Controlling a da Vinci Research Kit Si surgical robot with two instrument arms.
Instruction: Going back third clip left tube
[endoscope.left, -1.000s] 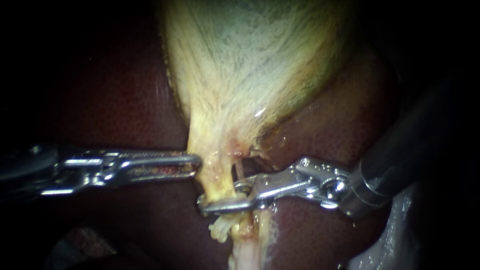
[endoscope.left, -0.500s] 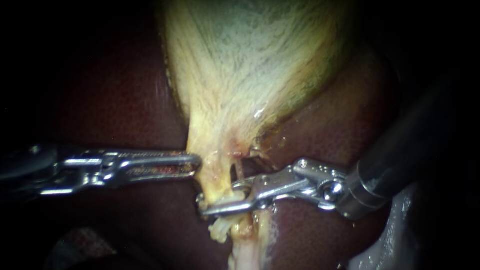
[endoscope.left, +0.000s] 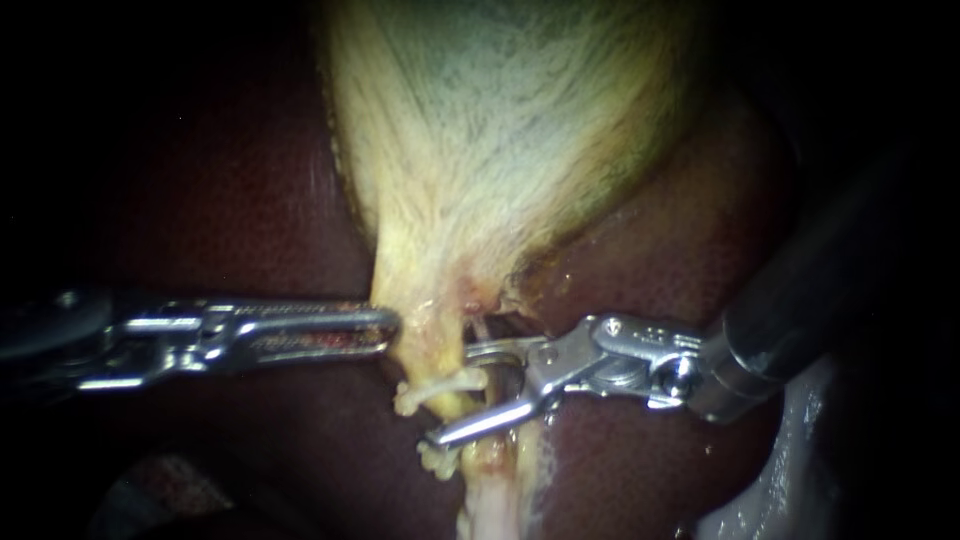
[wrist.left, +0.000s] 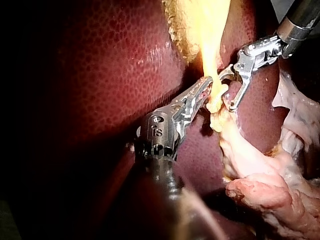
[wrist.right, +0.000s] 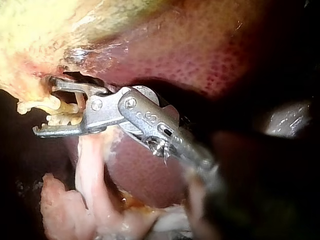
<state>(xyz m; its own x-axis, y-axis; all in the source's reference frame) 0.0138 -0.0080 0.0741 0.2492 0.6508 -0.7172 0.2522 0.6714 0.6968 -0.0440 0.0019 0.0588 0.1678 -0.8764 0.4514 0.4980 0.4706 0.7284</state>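
Observation:
The pale yellow gallbladder (endoscope.left: 500, 150) narrows down to the left tube (endoscope.left: 437, 350). A cream clip (endoscope.left: 440, 387) lies across this tube, and a second cream clip (endoscope.left: 436, 460) sits lower. My right instrument (endoscope.left: 450, 395) comes in from the right with its jaws open, one above and one below the upper clip (wrist.right: 37, 106), not touching it. My left instrument (endoscope.left: 388, 325) is shut on the gallbladder's neck (wrist.left: 210, 75) just above the clips. A thin second tube (endoscope.left: 478, 335) runs behind the right instrument's upper jaw.
Dark red liver (endoscope.left: 250, 200) surrounds the gallbladder on both sides. Pale loose tissue (wrist.left: 260, 190) hangs below the tubes. A whitish fold (endoscope.left: 790, 470) lies under the right instrument's shaft.
The right instrument's jaws have opened from around the left tube. A cream clip now shows on the tube where they were pressed together. The left instrument has held still.

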